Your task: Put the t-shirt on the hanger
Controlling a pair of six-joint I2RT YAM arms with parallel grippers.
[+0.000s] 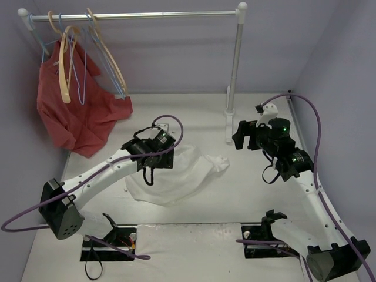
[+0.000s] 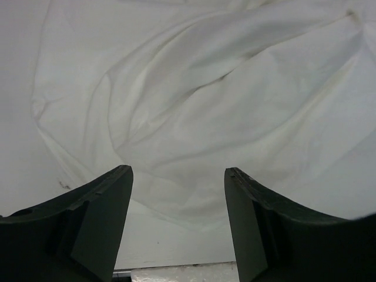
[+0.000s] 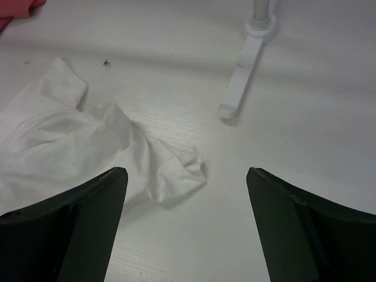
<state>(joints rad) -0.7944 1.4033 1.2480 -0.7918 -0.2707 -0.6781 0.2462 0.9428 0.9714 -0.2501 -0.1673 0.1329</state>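
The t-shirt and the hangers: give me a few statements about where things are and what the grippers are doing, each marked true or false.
1. The t-shirt lies crumpled on the table. True.
2. The left gripper is clamped on the t-shirt. False: its jaws stand open over the cloth, gripping nothing.
3. The hanger hangs on the rail. True.
4. The right gripper holds the hanger. False: it is open and empty above the table.
5. The red garment lies on the table. False: it hangs from the rail.
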